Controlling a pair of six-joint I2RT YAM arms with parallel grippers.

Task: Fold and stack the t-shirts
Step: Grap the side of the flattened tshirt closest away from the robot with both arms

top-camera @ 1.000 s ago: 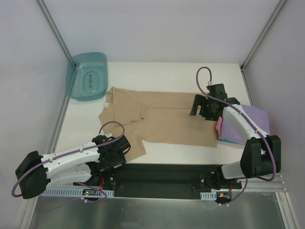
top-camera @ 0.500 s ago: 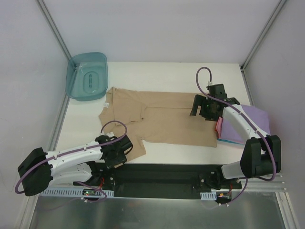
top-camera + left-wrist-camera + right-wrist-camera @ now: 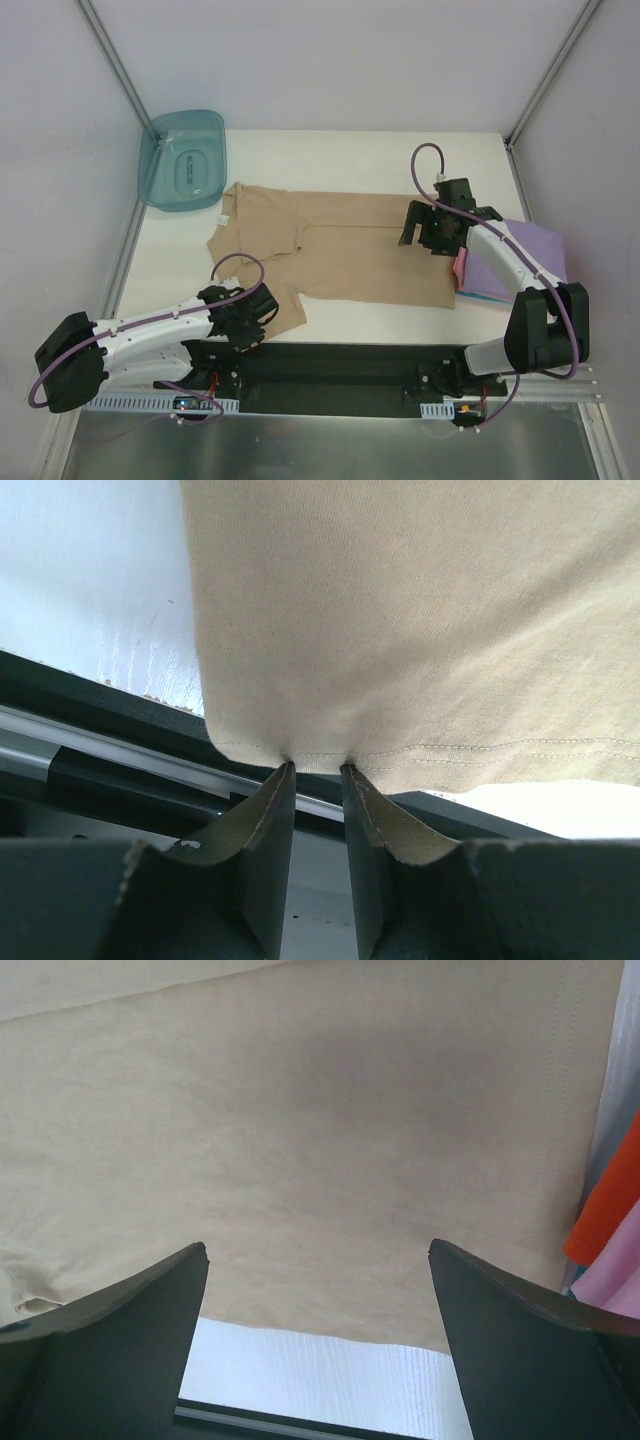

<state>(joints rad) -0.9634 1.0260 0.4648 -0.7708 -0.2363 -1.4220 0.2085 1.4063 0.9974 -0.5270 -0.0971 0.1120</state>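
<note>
**Tan shirt pinched at the hem, right jaws held wide above it**

A white table (image 3: 350, 160) is seen, boxed in by pale grey walls and slanted metal posts, with a black rail (image 3: 330, 365) along the edge nearest the arms. The tan t-shirt (image 3: 350, 250) is spread flat across the middle, soft matte knit with a stitched double line along its hem.

At the left gripper (image 3: 318, 768) the jaws are drawn to a narrow gap. The hem is caught between the dark, wedge-shaped fingertips (image 3: 285, 775), and the cloth is puckered right there.

The right gripper (image 3: 318, 1250) is held wide apart above the shirt's far end, with nothing in it and smooth cloth spread beneath it. Just to its right, a folded pile is set down: the lavender t-shirt (image 3: 535, 245) on top, the pink t-shirt (image 3: 461, 265) showing as an edge.

Well beyond the left gripper, a teal translucent tub (image 3: 183, 160) with rounded corners is leaned at the table's far corner.
</note>
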